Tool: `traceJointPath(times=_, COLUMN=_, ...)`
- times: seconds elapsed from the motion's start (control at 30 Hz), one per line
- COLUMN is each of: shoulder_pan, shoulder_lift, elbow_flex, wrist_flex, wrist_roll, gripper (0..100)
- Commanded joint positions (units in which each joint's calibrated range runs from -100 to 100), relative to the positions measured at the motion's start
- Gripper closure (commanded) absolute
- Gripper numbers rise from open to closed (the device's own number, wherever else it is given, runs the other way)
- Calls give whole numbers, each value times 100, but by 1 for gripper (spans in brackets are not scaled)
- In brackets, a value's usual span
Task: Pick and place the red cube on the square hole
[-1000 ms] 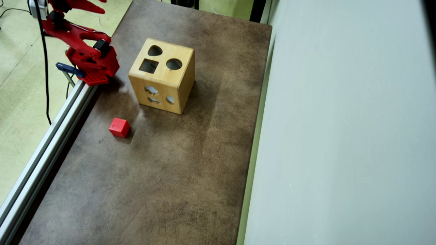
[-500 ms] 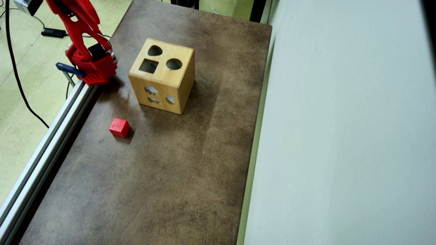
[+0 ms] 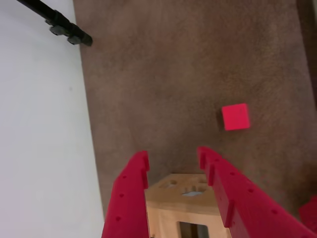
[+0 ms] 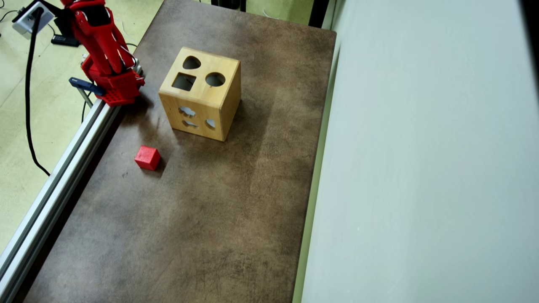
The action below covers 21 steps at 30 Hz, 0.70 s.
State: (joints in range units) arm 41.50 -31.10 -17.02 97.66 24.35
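The red cube [image 4: 147, 158] lies on the brown table, left of and nearer than the wooden box [image 4: 200, 92] in the overhead view. The square hole [image 4: 184, 81] is a dark cutout in the box's top face, beside a round and a rounded hole. In the wrist view my gripper [image 3: 172, 154] is open, with nothing between its red fingers [image 3: 130, 198]. It hangs off to one side of the box [image 3: 181, 201], and the cube [image 3: 235, 117] lies well beyond it to the right. In the overhead view the red arm [image 4: 101, 42] shows at the top left, with the fingertips in frame.
An aluminium rail [image 4: 54, 185] runs along the table's left edge, with the arm's base [image 4: 116, 88] clamped at its far end. A pale wall [image 4: 421, 168] borders the table on the right. A black cable [image 4: 27, 105] hangs to the floor.
The arm has turned and moved sideways at the top left, and its camera and cable have shifted. The red cube and the wooden box have not moved.
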Motion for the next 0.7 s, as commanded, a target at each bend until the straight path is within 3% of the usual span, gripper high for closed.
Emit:
traceJointPath(times=0.0, shoulder_pan=47, shoulder_lift=388, elbow_flex=-51, wrist_flex=1, wrist_roll=278, gripper=84)
traceJointPath(times=0.27, shoulder_pan=40, shoulder_lift=1068, elbow_flex=38, wrist_flex=9, wrist_roll=611, gripper=84)
traceJointPath(times=0.43, shoulder_pan=40, shoulder_lift=974, elbow_flex=978, wrist_flex=17, wrist_roll=840, gripper=84)
traceJointPath(times=0.67, shoulder_pan=10, shoulder_lift=974, elbow_flex=1371, wrist_flex=17, wrist_roll=816, gripper=84)
